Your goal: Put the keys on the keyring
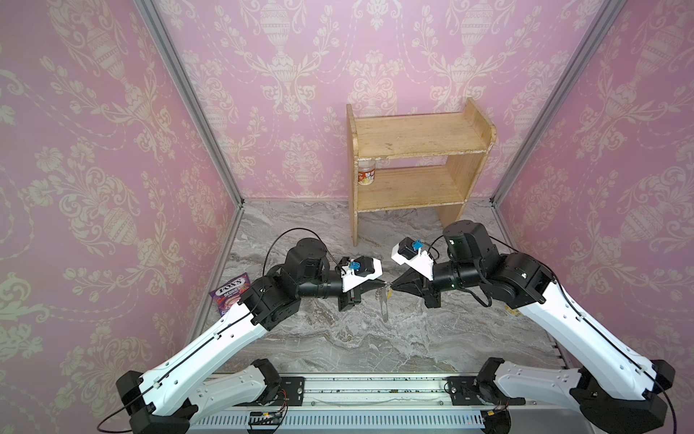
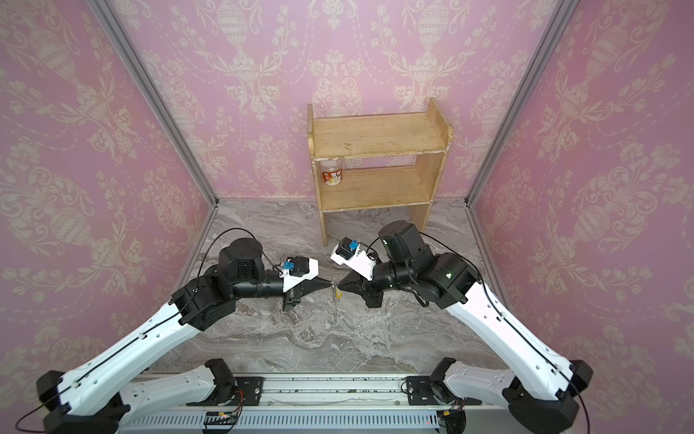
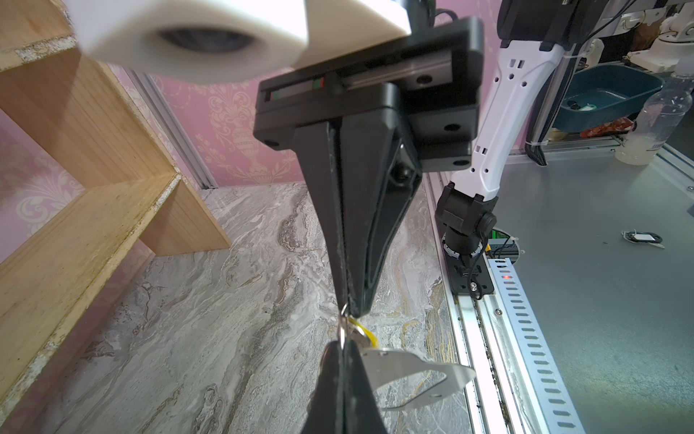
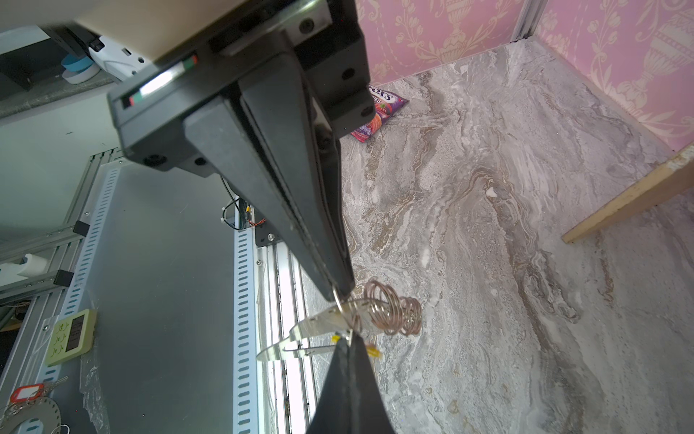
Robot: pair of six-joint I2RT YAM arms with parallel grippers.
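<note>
Both grippers meet tip to tip above the marble table. My left gripper (image 1: 382,286) (image 3: 343,344) is shut on a small ring of the keyring (image 3: 413,370), a flat silver plate with a slot that hangs below the tips (image 1: 383,305) (image 4: 319,319). Its other rings (image 4: 394,308) bunch at the straight edge. My right gripper (image 1: 394,288) (image 4: 349,336) is shut on the keys. Their yellow tag (image 4: 374,351) (image 3: 366,330) shows on both sides of its tip. The dark key itself is hidden.
A wooden two-tier shelf (image 1: 413,165) stands at the back, with a small jar (image 1: 366,176) on its lower board. A purple candy bag (image 1: 229,291) lies by the left wall. The arm bases sit on the rail (image 1: 375,390) at the front edge.
</note>
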